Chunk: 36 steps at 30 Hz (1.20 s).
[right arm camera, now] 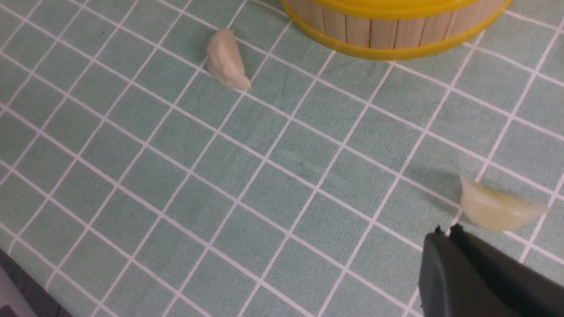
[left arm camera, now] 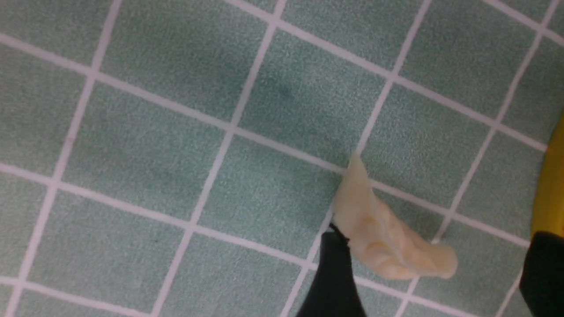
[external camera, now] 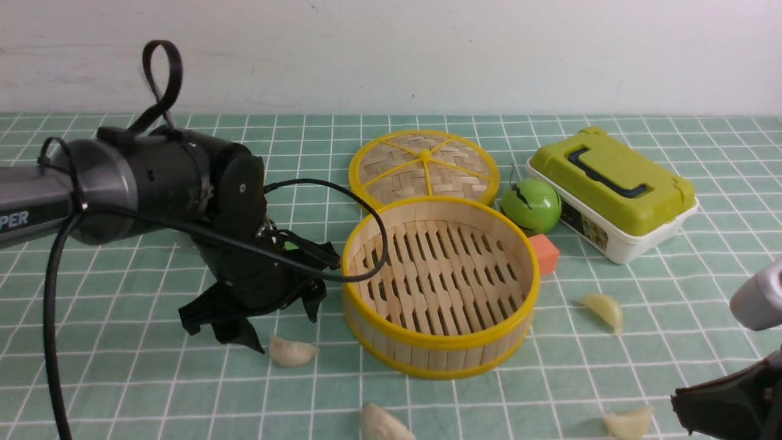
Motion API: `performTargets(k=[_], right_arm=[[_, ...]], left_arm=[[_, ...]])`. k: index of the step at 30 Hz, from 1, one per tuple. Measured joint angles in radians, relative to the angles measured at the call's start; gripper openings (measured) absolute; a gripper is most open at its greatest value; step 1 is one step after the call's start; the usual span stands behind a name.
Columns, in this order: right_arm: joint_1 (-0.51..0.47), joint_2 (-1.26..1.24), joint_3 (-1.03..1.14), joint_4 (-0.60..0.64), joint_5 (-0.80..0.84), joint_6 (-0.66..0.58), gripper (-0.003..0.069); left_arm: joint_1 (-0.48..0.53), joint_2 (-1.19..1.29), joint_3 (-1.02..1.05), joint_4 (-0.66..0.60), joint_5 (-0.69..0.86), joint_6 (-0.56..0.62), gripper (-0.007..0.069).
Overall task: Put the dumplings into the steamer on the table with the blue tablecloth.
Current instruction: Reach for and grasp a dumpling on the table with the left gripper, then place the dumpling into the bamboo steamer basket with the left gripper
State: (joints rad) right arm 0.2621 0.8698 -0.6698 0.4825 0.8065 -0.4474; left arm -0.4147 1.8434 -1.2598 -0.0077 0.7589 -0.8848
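Note:
The steamer (external camera: 440, 345) stands mid-table on the blue tablecloth (external camera: 122, 391), its slatted floor bare. Several dumplings lie on the cloth around it: one at its left (external camera: 292, 352), one at its right (external camera: 605, 308), and two near the front edge (external camera: 382, 425) (external camera: 629, 421). My left gripper (external camera: 284, 327) hangs open low over the left dumpling (left arm camera: 383, 237), which lies between its fingers (left arm camera: 335, 273), close against one of them. My right gripper (right arm camera: 445, 229) is shut at the front right, its tips well above a dumpling (right arm camera: 498, 207). The steamer wall (right arm camera: 387, 39) and another dumpling (right arm camera: 227, 61) show beyond.
Behind the steamer lies a flat woven lid (external camera: 423, 166). To its right are a green ball (external camera: 531, 205), an orange block (external camera: 544, 253) and a green-lidded white box (external camera: 611, 183). The left arm's black cable (external camera: 372, 214) loops over the steamer's left rim.

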Motion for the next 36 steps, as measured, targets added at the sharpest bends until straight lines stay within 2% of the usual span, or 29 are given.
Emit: performTargets(k=[5, 6, 7, 8, 9, 12, 15, 18, 20, 23, 27, 36], right_arm=[[0.000, 0.000, 0.000, 0.000, -0.005, 0.000, -0.0001], [0.000, 0.000, 0.000, 0.000, -0.007, 0.000, 0.0000], [0.000, 0.000, 0.000, 0.000, -0.007, 0.000, 0.0000], [0.000, 0.000, 0.000, 0.000, -0.008, 0.000, 0.0001], [0.000, 0.000, 0.000, 0.000, -0.008, 0.000, 0.0001], [0.000, 0.000, 0.000, 0.001, -0.008, 0.000, 0.0001], [0.000, 0.000, 0.000, 0.001, -0.008, 0.000, 0.0002], [0.000, 0.000, 0.000, 0.001, -0.008, 0.000, 0.0003], [0.000, 0.000, 0.000, 0.003, -0.009, 0.000, 0.0006], [0.000, 0.000, 0.000, 0.003, -0.009, 0.000, 0.0008], [0.000, -0.003, 0.000, 0.010, -0.003, 0.000, 0.0010], [0.000, -0.123, -0.076, 0.027, 0.178, 0.000, 0.0020]], left_arm=[[0.000, 0.048, 0.000, -0.003, -0.016, -0.005, 0.0508], [0.000, 0.068, 0.000, -0.003, -0.011, -0.005, 0.0472], [0.000, 0.068, 0.000, -0.003, -0.010, -0.005, 0.0472], [0.000, 0.081, 0.000, -0.005, 0.000, -0.005, 0.0424], [0.000, 0.084, 0.000, -0.006, 0.004, -0.005, 0.0409], [0.000, 0.091, -0.002, -0.006, 0.023, 0.006, 0.0258], [0.000, 0.087, -0.007, -0.006, 0.033, 0.062, 0.0179], [0.000, 0.066, -0.019, -0.002, 0.052, 0.137, 0.0185], [0.000, 0.015, -0.061, 0.008, 0.082, 0.238, 0.0185], [-0.005, -0.034, -0.149, -0.014, 0.123, 0.328, 0.0185], [-0.070, -0.043, -0.332, -0.018, 0.211, 0.452, 0.0185], [-0.228, 0.170, -0.634, -0.028, 0.277, 0.514, 0.0185]])
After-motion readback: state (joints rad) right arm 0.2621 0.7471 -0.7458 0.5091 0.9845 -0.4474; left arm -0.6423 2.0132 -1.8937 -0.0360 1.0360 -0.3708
